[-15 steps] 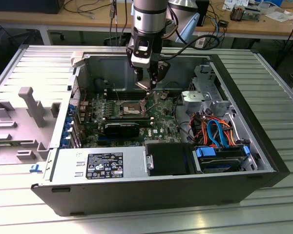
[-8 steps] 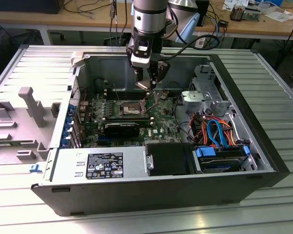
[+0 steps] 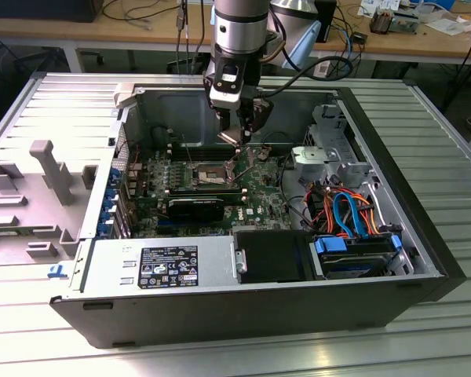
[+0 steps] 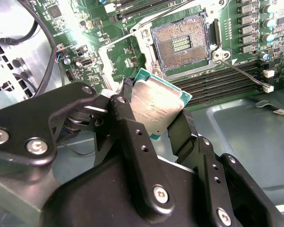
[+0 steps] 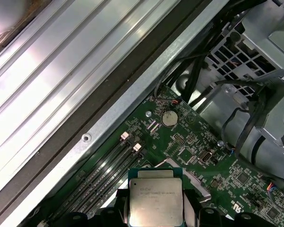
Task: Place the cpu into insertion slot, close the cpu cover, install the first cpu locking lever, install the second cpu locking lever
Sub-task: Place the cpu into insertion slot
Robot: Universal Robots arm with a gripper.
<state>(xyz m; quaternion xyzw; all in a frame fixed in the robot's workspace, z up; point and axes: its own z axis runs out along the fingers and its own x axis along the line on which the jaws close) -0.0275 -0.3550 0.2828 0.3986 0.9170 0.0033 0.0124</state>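
1. Black fingers point(image 4: 128, 125) of the gripper point(image 4: 156, 113) pinch the cpu point(image 4: 157, 105) by two opposite edges, its silvery top facing the second wrist view's camera.
2. Seen in the first wrist view, the cpu point(image 5: 155, 201) sits between the finger pads point(image 5: 119, 208), clear of the board beneath.
3. Beyond the chip in the second wrist view lies the insertion slot point(image 4: 182, 43), its tan-gold centre bare; chip and slot are apart.
4. A thin metal rod point(image 4: 241, 71) runs from the slot's corner across the long black memory slots point(image 4: 213, 82).
5. Green circuit board point(image 4: 128, 59) surrounds the slot.
6. From the exterior view, the gripper point(image 3: 240, 140) hangs inside the open computer case point(image 3: 424, 236), just above the insertion slot point(image 3: 212, 174) and slightly toward the exterior view's right.
7. The case lies on a ribbed metal table point(image 3: 447, 126).
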